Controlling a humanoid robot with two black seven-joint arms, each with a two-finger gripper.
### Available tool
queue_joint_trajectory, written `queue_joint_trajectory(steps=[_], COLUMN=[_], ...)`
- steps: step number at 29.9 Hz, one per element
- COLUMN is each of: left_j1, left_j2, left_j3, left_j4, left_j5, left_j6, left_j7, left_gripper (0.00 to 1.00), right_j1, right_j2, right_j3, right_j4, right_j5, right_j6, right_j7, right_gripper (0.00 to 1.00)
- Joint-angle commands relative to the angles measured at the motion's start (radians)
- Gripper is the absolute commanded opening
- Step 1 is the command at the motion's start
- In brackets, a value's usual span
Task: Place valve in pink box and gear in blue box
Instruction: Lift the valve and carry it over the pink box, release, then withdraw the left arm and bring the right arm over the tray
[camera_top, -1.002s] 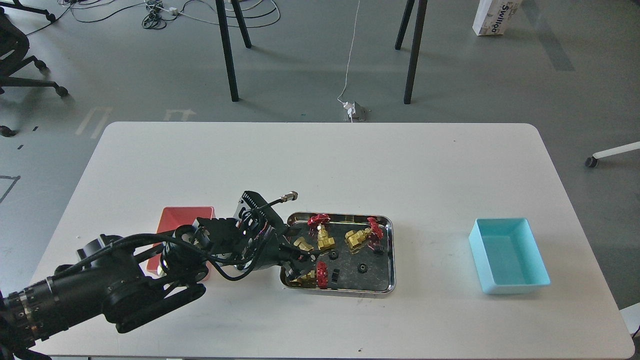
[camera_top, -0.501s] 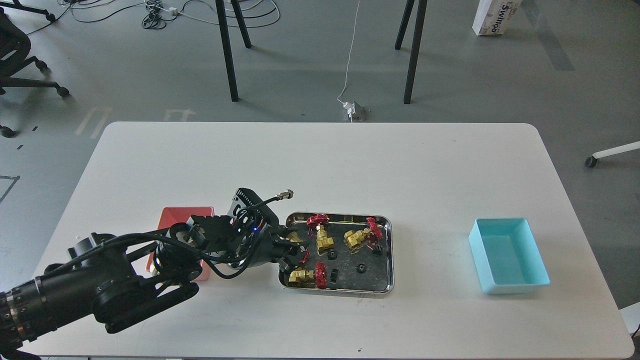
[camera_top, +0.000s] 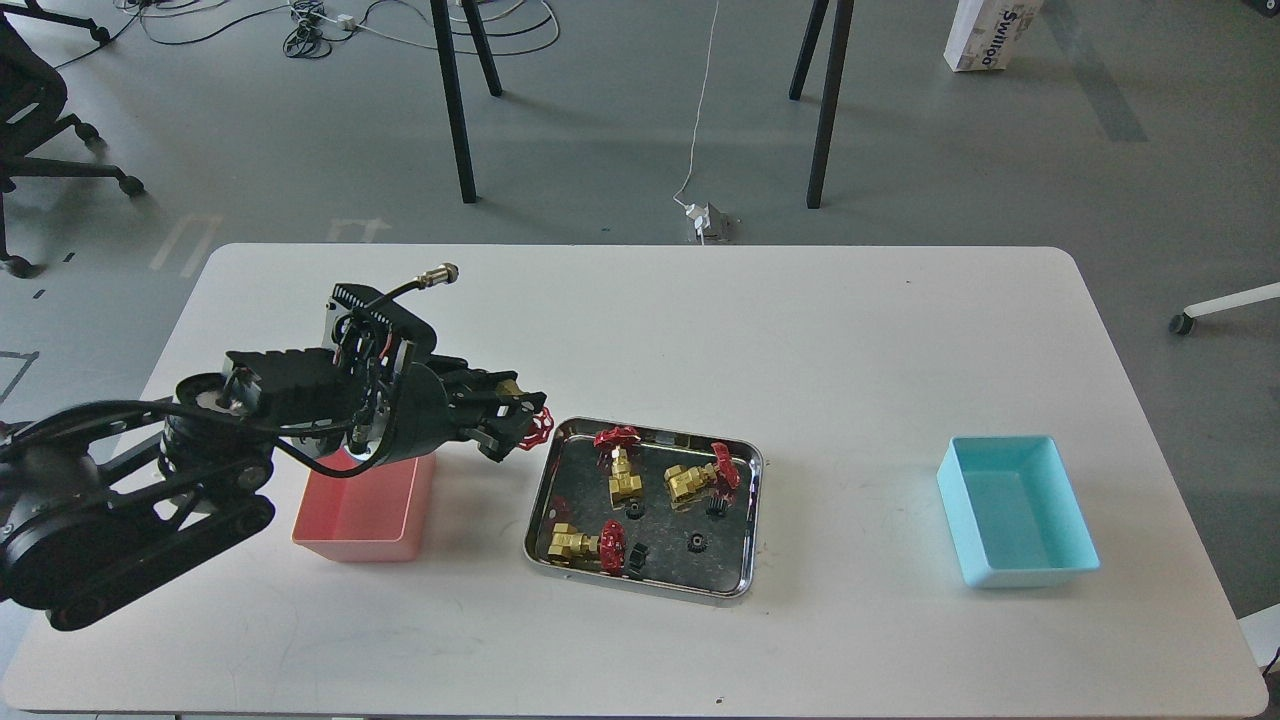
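Fingers of our left gripper (camera_top: 522, 428) were clamped on a small brass-gold valve with a red spoked handwheel (camera_top: 532, 425), which a second earlier had lain in the shiny steel tray (camera_top: 545, 478). We had lifted it clear and drawn back, and the tray slid slightly with us. Just behind and below the gripper sat the salmon-pink plastic box (camera_top: 345, 515), so we judged the drop close. Three valves and tiny black gears (camera_top: 696, 542) remained in the tray; well beyond it stood the light cyan box (camera_top: 1040, 575).
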Motion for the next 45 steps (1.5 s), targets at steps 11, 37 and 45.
queue_joint_trajectory(steps=[11, 37, 45], left_j1=[0.067, 0.190, 0.189], left_j2=[0.186, 0.176, 0.176], left_j3=[0.001, -0.008, -0.176], left_j4=[-0.009, 0.081, 0.089], left_j5=[-0.041, -0.039, -0.169], left_j6=[0.061, 0.198, 0.187], left_j7=[-0.008, -0.008, -0.014], left_gripper=[0.17, 0.86, 0.94], right_j1=[0.002, 0.013, 0.013], right_j2=[0.018, 0.034, 0.085], right_j3=[0.006, -0.004, -0.013], right_j4=[-0.032, -0.032, 0.028], right_j5=[0.000, -0.006, -0.179], right_j6=[0.000, 0.000, 0.017], right_j7=[0.000, 0.000, -0.008], right_gripper=[0.99, 0.99, 0.99])
